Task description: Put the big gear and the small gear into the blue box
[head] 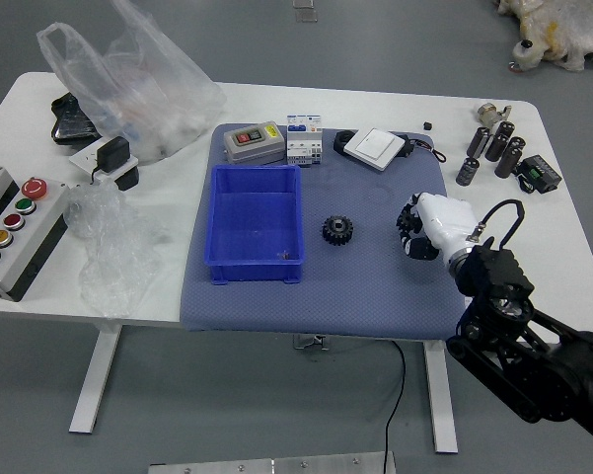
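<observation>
My right hand (412,233), black with a white back, reaches in from the lower right over the right part of the blue-grey mat. Its fingers are curled around the small black gear (409,221), which they mostly cover. To the left of that hand, the larger black gear (337,230) lies flat on the mat, apart from the fingers. The blue box (256,219) stands further left with its top open and nothing inside. My left hand is out of view.
Behind the box and gears are a grey device (255,143), a small white-blue block (304,140) and a white-topped black device (377,148). Dark cylinders (499,141) stand at the right back. Plastic bags (153,94) and a button panel (20,229) occupy the left.
</observation>
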Robot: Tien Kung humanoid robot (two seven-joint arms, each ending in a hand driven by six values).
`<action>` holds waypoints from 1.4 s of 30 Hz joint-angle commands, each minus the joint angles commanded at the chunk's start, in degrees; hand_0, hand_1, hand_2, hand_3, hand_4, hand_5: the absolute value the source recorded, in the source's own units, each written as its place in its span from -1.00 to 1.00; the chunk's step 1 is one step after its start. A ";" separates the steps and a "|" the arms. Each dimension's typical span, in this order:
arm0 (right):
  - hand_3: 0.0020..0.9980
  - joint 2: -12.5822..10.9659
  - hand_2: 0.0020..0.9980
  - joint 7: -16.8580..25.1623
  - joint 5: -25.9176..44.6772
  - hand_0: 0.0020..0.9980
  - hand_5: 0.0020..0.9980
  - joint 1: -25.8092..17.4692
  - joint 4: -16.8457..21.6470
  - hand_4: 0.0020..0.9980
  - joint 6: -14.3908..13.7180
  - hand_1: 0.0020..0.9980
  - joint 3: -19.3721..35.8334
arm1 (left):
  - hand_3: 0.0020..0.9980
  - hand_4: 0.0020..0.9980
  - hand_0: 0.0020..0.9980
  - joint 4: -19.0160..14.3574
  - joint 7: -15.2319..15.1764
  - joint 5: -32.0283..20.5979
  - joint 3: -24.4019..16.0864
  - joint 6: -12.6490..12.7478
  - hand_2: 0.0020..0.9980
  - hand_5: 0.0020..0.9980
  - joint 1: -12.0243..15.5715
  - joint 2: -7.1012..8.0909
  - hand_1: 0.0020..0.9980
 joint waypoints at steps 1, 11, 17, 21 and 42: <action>0.02 0.04 -0.19 0.06 0.22 -0.51 -0.99 1.12 0.13 -0.05 -0.03 -0.25 -0.87 | 0.37 0.44 0.25 0.00 0.04 0.01 -0.01 0.00 0.10 -0.45 0.03 -0.01 0.15; 0.02 5.07 -0.19 2.30 4.95 -0.50 -0.99 13.66 -1.19 -0.05 -2.52 -0.25 -12.05 | 0.37 0.44 0.25 0.00 0.40 0.15 -0.09 0.04 0.10 -0.45 0.21 0.04 0.15; 0.02 7.62 -0.20 4.63 8.05 -0.49 -0.99 19.47 -2.89 -0.03 -4.89 -0.21 -18.49 | 0.37 0.44 0.25 0.00 0.83 0.37 -0.42 0.09 0.10 -0.45 0.33 0.18 0.15; 0.04 8.91 0.06 6.30 9.80 -0.30 -1.00 20.64 -5.30 0.09 -5.80 0.00 -22.07 | 0.37 0.44 0.25 0.00 1.25 0.74 -0.88 0.13 0.10 -0.45 0.46 0.22 0.16; 0.50 10.48 0.87 6.38 6.26 0.80 -0.68 20.16 -10.86 0.04 0.75 0.85 -26.77 | 0.37 0.44 0.25 0.00 1.24 0.88 -0.68 0.10 0.10 -0.45 0.33 0.09 0.15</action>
